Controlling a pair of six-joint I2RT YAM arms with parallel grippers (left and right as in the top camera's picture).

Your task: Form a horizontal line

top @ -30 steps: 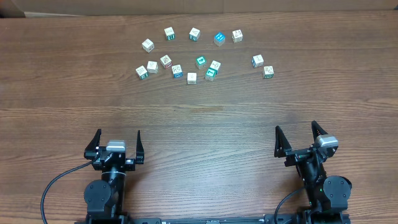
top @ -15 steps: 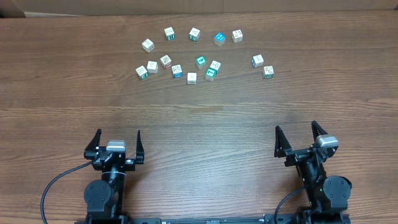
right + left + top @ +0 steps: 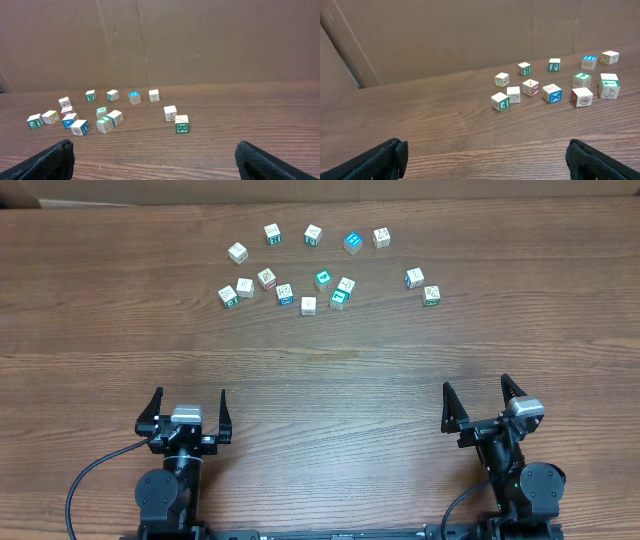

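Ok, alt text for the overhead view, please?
Small white-sided wooden picture cubes lie scattered across the far half of a brown wooden table, forming no row. The open left gripper and open right gripper sit near the front edge, touching nothing.

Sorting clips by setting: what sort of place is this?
Probably a robot test bench: left gripper and right gripper open over a wood table, picture cubes scattered, cardboard wall behind.

Both arms folded low over own bases, well apart. On left arm, left end effector (image 3: 190, 396) faces straight forward, fingers (image 3: 380, 159) spread wide. On right arm, right end effector (image 3: 476, 385) equally wide, angled slightly toward centre. Wrist views: only dark fingertips at lower corners.
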